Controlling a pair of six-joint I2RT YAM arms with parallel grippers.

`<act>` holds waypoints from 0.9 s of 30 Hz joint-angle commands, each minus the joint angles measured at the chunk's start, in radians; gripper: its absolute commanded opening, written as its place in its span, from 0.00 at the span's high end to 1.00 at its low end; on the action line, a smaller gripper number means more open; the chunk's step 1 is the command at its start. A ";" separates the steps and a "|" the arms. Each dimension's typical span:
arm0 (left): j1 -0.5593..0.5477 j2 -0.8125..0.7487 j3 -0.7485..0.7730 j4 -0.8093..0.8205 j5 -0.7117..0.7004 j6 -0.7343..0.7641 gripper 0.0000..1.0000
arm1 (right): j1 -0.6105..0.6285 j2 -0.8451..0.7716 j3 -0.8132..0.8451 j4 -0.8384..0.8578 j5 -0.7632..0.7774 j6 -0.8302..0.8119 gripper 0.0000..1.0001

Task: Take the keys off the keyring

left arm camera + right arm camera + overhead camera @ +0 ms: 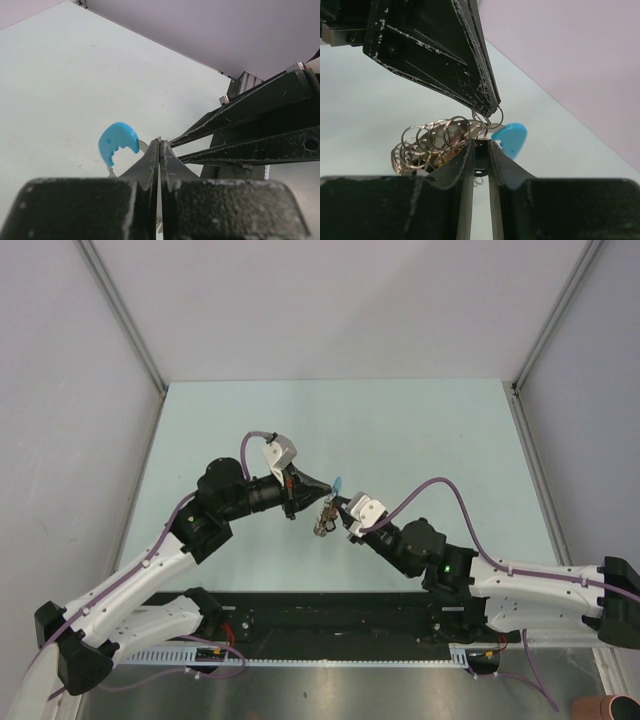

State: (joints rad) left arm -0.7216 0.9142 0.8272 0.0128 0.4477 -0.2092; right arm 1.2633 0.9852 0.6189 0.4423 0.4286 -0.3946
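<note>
The left tool (pixel 159 143) pinches the keyring (pixel 512 137) aloft (jaws pressed tight) and the right tool is closing on it, so uneven pulling could tear it free.

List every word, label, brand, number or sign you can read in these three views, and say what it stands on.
No readable text in any view.
The keyring: silvery rings and a light-blue band, notches only, no lettering.
The left claw and right claw: scuffed black, unmarked.
The dark key in the right claw: nothing legible.
</note>
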 commanded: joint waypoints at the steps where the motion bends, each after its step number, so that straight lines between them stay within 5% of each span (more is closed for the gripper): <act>1: -0.001 -0.017 0.052 0.065 0.006 -0.018 1.00 | 0.005 0.013 0.004 0.090 -0.024 0.007 0.80; 11: -0.006 -0.021 0.043 0.058 0.000 -0.010 1.00 | 0.005 0.036 0.004 0.151 0.036 -0.010 0.95; 27: -0.009 -0.023 0.056 0.027 -0.030 0.002 1.00 | 0.005 0.049 0.004 0.145 0.032 -0.043 1.00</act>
State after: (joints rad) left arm -0.7223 0.9142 0.8272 0.0120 0.4400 -0.2089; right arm 1.2640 1.0325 0.6189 0.5365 0.4553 -0.4103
